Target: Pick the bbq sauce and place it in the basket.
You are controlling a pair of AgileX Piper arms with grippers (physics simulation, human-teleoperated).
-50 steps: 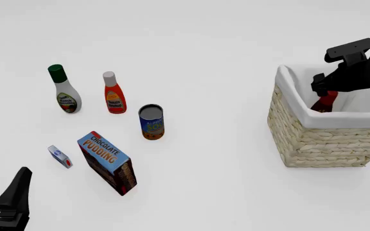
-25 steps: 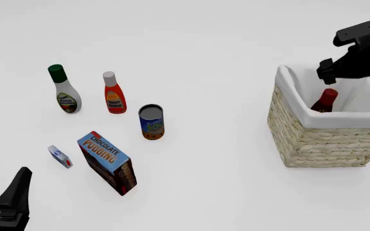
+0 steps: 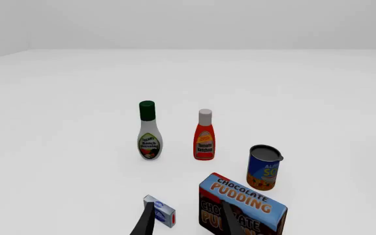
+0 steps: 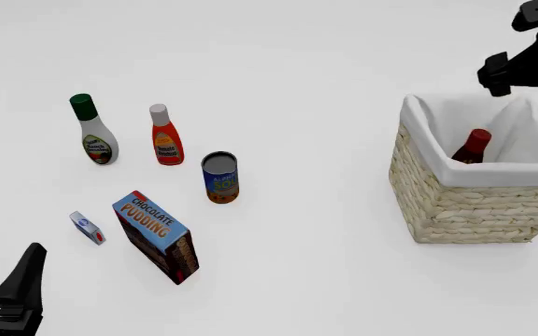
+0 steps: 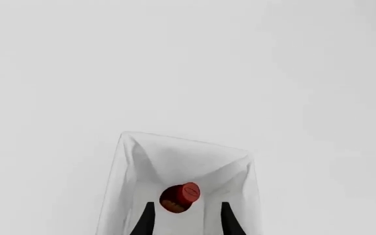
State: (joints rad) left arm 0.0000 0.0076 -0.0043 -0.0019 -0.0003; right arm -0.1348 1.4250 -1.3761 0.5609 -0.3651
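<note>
The bbq sauce point(image 4: 473, 146) stands inside the basket point(image 4: 465, 199), leaning a little, with its red cap up, directly below the right gripper point(image 5: 185, 215). Nothing holds it. In the right wrist view the two fingers point(image 5: 146, 220) of this gripper are apart, one on each side of the cap, and they hang above the white lining without touching the bottle. In the front view the right gripper point(image 4: 495, 73) is above the far edge of the basket.

The left gripper point(image 3: 186, 223) is low over the worktop point(image 4: 307, 266), far from the basket; its fingers seem apart, but only the tips show. Just ahead of it lie a pudding box point(image 3: 242, 206) and a small blue packet point(image 3: 160, 211).
</note>
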